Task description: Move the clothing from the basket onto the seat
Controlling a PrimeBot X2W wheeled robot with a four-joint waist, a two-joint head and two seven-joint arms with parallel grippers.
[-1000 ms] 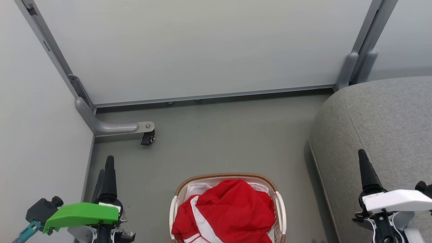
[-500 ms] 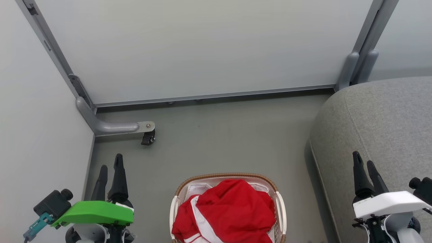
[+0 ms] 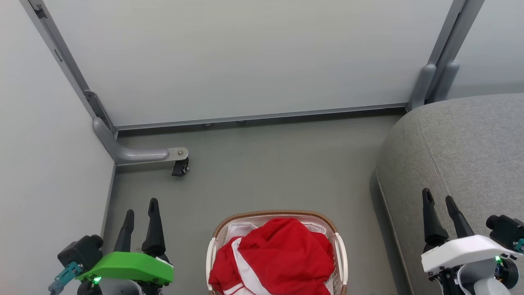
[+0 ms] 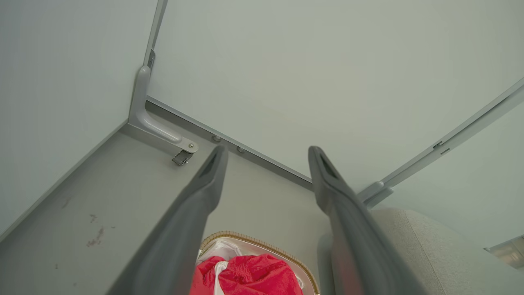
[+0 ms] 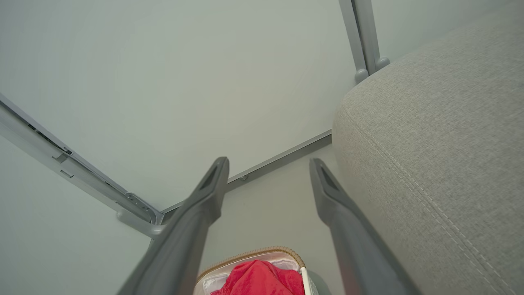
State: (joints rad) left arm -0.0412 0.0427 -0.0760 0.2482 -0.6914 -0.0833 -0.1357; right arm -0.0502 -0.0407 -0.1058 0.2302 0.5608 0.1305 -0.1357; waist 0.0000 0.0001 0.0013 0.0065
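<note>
- Grey floor boxed in by pale panels fills the head view. The basket sits on the floor at bottom centre. The clothing is heaped in it, red with white stripes, rising above the rim. A bit of white liner shows at the far end.
- The seat stands on my right, near the basket with a strip of floor between them.
- My left gripper hangs at lower left, fingers spread, holding nothing. My right gripper hangs at lower right over the seat's edge, also spread and empty.
- A panel foot with a caster stands well ahead on the left, clear of my path.
- Left wrist view: my left gripper points towards the far panel, jaws wide. The clothing lies low between my fingers, inside the basket.
- Right wrist view: my right gripper is open too, with the seat close on one side and the clothing below.
- I judge the reach has not begun. To do it well, I should tip down onto the top of the heap and pinch a thick red fold, not the liner. Then I should lift clear of the rim before swinging right.
- The rim and the near handle could snag trailing cloth.
</note>
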